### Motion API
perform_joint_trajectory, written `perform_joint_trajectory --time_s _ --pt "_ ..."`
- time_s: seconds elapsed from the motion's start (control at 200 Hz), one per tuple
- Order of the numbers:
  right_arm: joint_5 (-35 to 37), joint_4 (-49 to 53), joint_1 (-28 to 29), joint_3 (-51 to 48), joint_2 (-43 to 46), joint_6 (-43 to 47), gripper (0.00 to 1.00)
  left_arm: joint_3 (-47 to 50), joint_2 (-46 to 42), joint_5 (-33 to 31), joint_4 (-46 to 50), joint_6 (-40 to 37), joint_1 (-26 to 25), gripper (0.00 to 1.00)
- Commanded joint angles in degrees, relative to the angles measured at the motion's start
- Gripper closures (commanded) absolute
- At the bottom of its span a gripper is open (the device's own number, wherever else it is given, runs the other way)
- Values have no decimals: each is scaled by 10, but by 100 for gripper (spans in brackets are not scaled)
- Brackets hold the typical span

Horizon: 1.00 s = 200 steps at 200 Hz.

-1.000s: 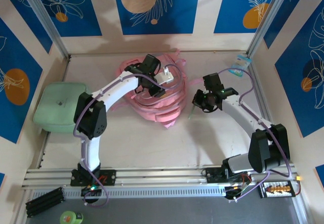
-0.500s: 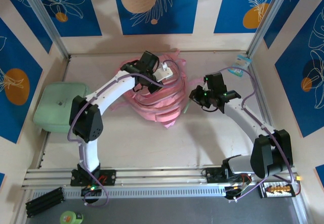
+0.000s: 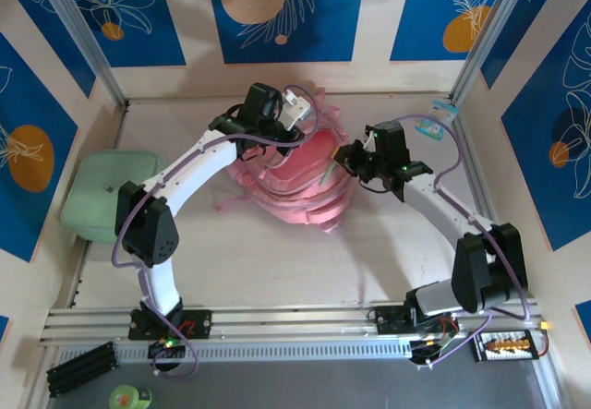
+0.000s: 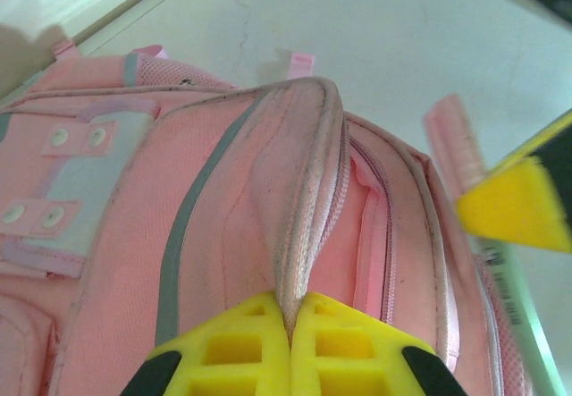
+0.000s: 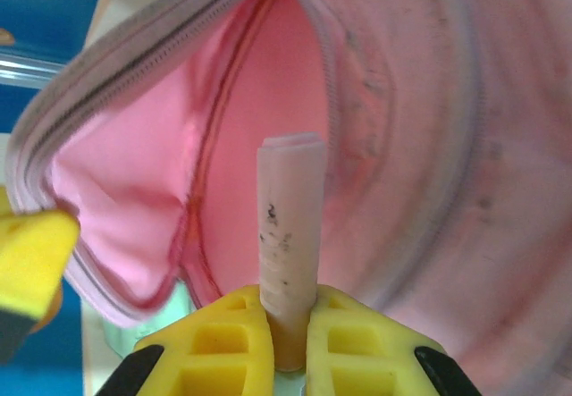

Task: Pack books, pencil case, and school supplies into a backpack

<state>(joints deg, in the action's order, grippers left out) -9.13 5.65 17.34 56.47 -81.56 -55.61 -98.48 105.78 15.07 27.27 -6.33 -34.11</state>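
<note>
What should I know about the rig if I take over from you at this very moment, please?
Left gripper: fingers shut on the zipper rim of the backpack, holding the compartment open.
Right gripper: shut on the green pen, with its pinkish end pointing into the opening.
Done: the backpack is open and the pen is held at its mouth.
Left: push the pen in and release it, then let go of the rim. What already lies inside cannot be told, so check before closing.
</note>
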Motion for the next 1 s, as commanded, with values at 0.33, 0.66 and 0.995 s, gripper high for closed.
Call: perform_joint_trajectory --time_s 0.33,0.66,0.995 --pt "-52 -85 11 135 -154 -118 70 -65 8 19 -63 69 -5 100" --pt "7 -37 6 57 -46 -75 56 -49 13 26 -65 78 -4 100" --pt "142 123 6 13 65 -10 50 -7 0 83 -92 92 -3 92"
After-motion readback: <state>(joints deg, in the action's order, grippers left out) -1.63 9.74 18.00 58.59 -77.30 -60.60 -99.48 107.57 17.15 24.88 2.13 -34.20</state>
